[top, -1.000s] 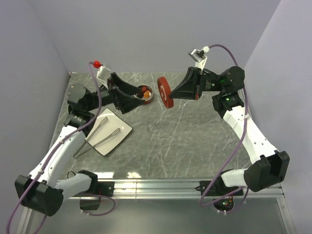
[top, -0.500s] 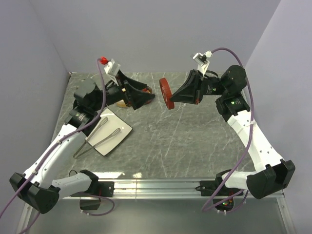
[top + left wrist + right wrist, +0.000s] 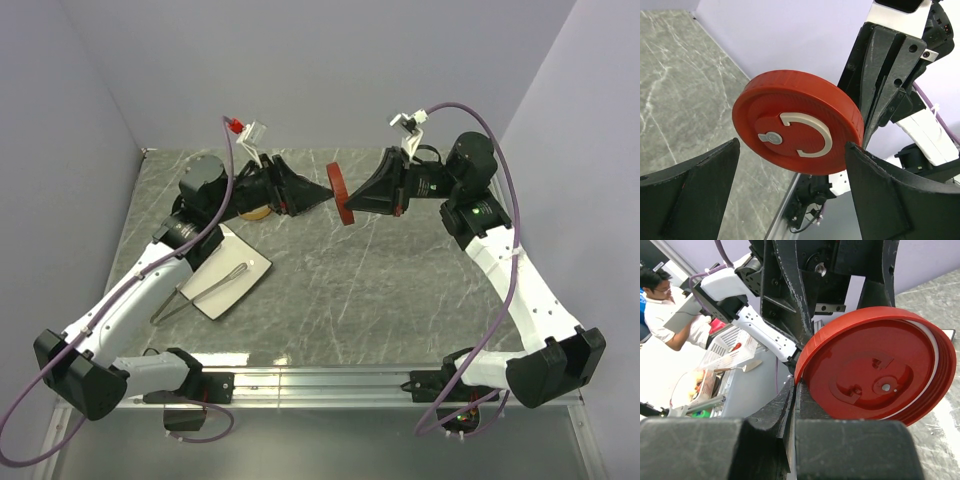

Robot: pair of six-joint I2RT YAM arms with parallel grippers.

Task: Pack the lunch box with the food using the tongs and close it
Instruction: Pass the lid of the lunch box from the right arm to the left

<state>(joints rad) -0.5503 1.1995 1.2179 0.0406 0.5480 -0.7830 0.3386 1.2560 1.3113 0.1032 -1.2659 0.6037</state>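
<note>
Lid (image 3: 341,193) of the dark red tub was held on edge in the air above the table (image 3: 350,290), pinched at its rim by the closed right hand (image 3: 352,203). The left hand (image 3: 323,192) was pointed at it, fingers spread wide to either side. The tongs (image 3: 210,290) were seen lying across the white plate (image 3: 245,255), well apart from the lid.

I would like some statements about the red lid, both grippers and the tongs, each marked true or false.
1. The right gripper holds the red lid by its edge. True.
2. The left gripper is shut on the lid. False: it is open around it, not touching.
3. The tongs lie across the white plate. True.
4. The lid rests on the table. False: it is held in the air.
</note>
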